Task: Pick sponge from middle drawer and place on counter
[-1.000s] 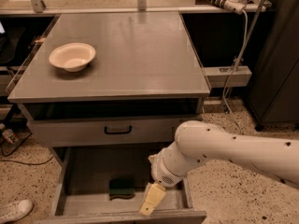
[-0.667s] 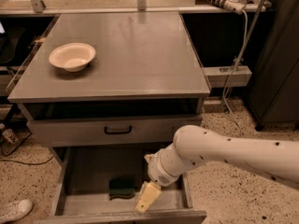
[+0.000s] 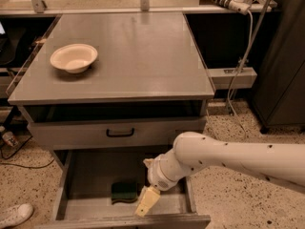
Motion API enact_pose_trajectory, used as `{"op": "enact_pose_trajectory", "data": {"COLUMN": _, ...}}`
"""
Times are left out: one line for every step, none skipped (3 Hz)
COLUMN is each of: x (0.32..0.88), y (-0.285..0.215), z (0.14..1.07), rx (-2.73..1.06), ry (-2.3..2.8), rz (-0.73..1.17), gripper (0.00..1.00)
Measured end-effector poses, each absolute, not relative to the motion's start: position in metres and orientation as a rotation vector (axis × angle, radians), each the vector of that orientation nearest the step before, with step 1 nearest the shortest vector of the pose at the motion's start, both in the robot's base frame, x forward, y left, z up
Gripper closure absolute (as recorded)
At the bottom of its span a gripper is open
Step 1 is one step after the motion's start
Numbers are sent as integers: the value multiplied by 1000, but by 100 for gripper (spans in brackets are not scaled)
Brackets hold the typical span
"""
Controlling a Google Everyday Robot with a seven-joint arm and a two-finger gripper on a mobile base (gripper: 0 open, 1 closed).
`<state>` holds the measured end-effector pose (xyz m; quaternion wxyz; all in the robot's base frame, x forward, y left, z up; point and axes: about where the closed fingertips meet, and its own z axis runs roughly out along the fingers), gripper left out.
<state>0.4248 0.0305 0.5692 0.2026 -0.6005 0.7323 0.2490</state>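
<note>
The sponge [image 3: 124, 192] lies dark green face up on the floor of the open middle drawer [image 3: 90, 175], near the front. My gripper [image 3: 146, 202] hangs inside the drawer just right of the sponge, its cream finger pointing down toward the front rim; it holds nothing that I can see. The white arm reaches in from the right. The counter [image 3: 138, 56] is the flat grey top of the cabinet above.
A cream bowl [image 3: 74, 57] sits on the counter's left side. A shallower drawer front with a black handle [image 3: 120, 133] is above the open drawer. A white shoe [image 3: 14, 214] lies on the speckled floor at lower left. Cables and a dark cabinet stand at right.
The arm has shifted left and lower into the drawer, bringing the gripper closer to the sponge. The sponge has not moved.
</note>
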Motion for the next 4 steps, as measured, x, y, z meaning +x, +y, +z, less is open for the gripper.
{"op": "enact_pose_trajectory", "data": {"x": 459, "y": 52, "z": 517, "rx": -1634, "ry": 1983, "rz": 713, "gripper": 0}}
{"op": "enact_pose_trajectory", "data": {"x": 459, "y": 52, "z": 517, "rx": -1634, "ry": 1983, "rz": 713, "gripper": 0}}
{"op": "enact_pose_trajectory", "data": {"x": 470, "y": 63, "z": 496, "rx": -1588, "ry": 1970, "rz": 725, "gripper": 0}}
{"op": "enact_pose_trajectory", "data": {"x": 489, "y": 72, "z": 476, "rx": -1545, "ry": 1947, "rz": 717, "gripper": 0}}
